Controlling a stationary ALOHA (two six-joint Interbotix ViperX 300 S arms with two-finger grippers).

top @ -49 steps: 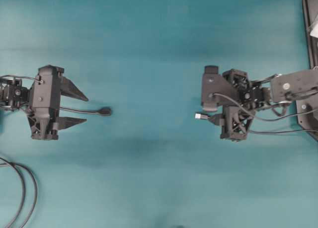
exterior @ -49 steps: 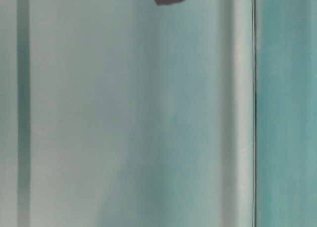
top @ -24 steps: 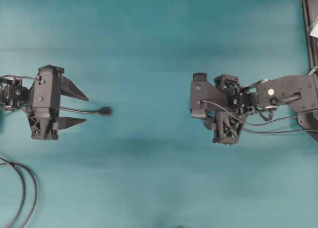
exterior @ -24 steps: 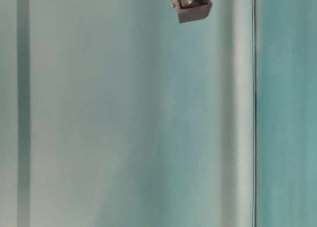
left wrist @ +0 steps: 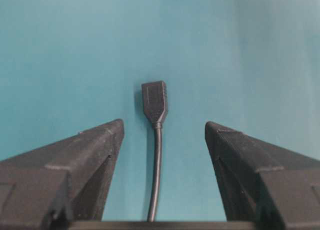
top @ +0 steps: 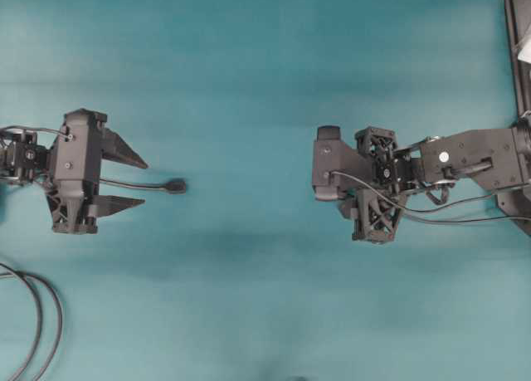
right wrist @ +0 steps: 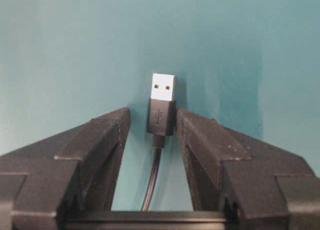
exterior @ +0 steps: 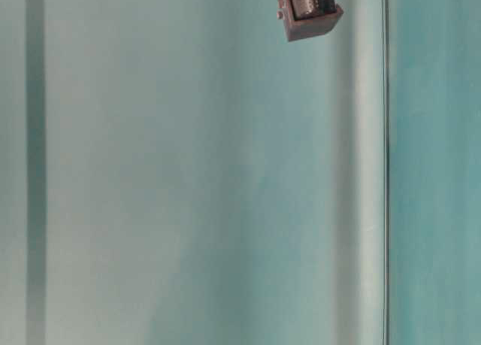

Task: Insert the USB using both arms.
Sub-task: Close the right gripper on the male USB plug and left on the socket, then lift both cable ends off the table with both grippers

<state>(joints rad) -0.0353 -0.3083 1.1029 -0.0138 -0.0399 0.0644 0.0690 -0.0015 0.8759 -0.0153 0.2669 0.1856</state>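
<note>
Right wrist view: right gripper [right wrist: 163,121] clamps the USB [right wrist: 162,104]; left gripper [left wrist: 162,132] gapes around the socket [left wrist: 154,101]. Next, grasp it.

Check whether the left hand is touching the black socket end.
Apart. The left wrist view shows the left hand open, teal table visible between each finger and the black socket end.

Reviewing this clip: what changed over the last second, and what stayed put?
The right gripper slid leftward in the overhead view, covering the silver-tipped black USB plug, which now sits between its fingers. The left gripper and the black rounded socket end stayed put.
</note>
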